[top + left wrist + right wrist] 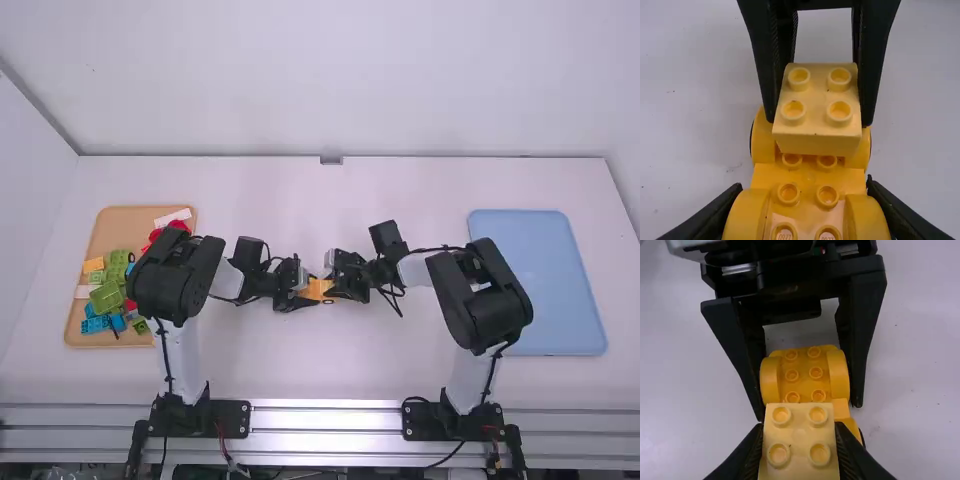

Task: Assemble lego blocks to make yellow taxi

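At the table's middle, my left gripper (298,292) and right gripper (340,284) face each other around the yellow car base (318,289). In the left wrist view my left gripper (802,220) is shut on the wheeled car base (808,178), one finger at each side. My right gripper (799,445) is shut on a paler yellow block (799,432) with four studs. That block (816,112) sits over the far end of the base, slightly tilted; whether they touch I cannot tell.
An orange tray (120,218) at the left holds several green, blue, red, white and yellow blocks. On the right lies a blue tray (590,300).
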You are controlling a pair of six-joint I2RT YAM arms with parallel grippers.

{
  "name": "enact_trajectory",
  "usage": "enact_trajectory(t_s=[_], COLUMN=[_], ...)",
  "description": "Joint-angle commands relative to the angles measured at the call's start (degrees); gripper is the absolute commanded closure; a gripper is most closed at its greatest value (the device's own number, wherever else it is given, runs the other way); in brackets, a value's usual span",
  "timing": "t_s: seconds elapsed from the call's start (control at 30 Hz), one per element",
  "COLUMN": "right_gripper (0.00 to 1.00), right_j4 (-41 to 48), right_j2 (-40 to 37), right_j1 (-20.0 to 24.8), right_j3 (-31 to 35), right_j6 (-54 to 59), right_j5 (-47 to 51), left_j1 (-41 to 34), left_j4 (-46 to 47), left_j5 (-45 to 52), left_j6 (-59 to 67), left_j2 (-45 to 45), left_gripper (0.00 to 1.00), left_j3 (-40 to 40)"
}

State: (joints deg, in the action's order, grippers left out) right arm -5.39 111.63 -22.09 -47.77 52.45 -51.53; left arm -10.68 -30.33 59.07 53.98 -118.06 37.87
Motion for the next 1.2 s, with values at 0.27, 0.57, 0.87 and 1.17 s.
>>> enact_trajectory(t_s=[0.27,0.57,0.87,1.17], right_gripper=[0.96,0.96,0.97,0.96], right_j4=[-0.4,-0.3,-4.4,-3.8], right_j2=[0.5,0.5,0.5,0.4], right_j1=[-2.2,-2.2,-2.2,-2.2], right_j3=[-0.5,-0.4,1.2,0.5], right_j6=[0.5,0.5,0.4,-1.6], right_j5=[5.3,6.4,6.6,6.5], left_j1=[-0.5,-0.6,-0.6,-0.6], left_j4=[1.3,1.2,1.4,1.6], left_j5=[-3.3,-3.2,-3.3,-3.3], left_j6=[-0.6,-0.6,-0.6,-0.6], left_j2=[-1.0,-1.0,-1.0,-1.0], left_gripper=[0.44,0.44,0.47,0.48], left_j3=[-1.5,-1.5,-1.6,-1.6])
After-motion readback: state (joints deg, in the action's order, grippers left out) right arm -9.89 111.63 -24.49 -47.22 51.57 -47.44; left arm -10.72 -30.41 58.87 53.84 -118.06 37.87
